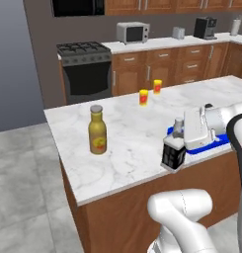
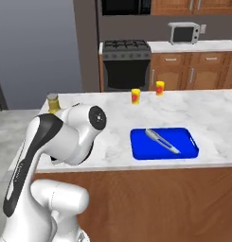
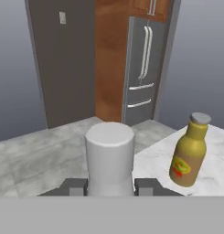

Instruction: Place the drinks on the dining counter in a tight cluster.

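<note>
A tall mustard-yellow bottle (image 1: 97, 130) stands upright near the left edge of the white marble dining counter (image 1: 132, 123); two small yellow cups (image 1: 143, 97) sit toward the far edge; at the near edge the gripper (image 1: 179, 141) pinches a small dark square bottle (image 1: 173, 151) by its grey cap (image 3: 109, 157), fingers (image 3: 77, 186) pressed against it; a blue tray (image 2: 164, 143) lies just beyond.

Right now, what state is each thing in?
Pincer: shut on the dark bottle's cap.
Dark bottle: held, tilted, at the dining counter front edge.
Mustard bottle: upright on the counter, capped.
Blue tray: flat on the counter, holding tongs.
</note>
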